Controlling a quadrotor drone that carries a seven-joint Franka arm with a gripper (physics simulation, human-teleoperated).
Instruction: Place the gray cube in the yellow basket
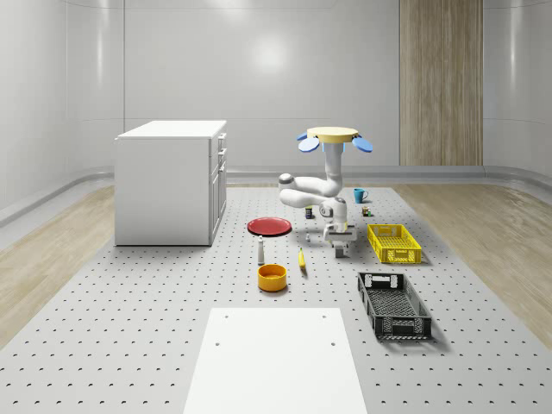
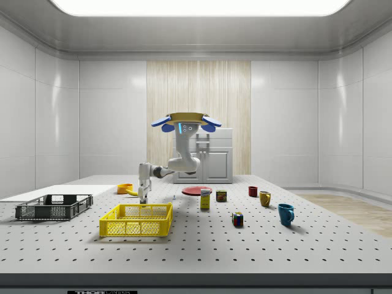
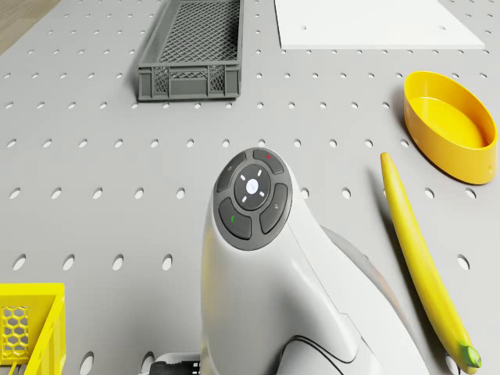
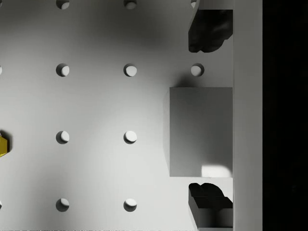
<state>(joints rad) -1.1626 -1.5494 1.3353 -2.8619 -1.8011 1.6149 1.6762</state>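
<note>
Your gripper is open, one finger on each side of the cube, which sits on the table just beside the basket, on the side toward the table's middle. Close squarely on the two flat faces and check the hold before you lift. The drone hovers over the table's far half; lift straight, clear the basket's near wall, then lower inside.
</note>
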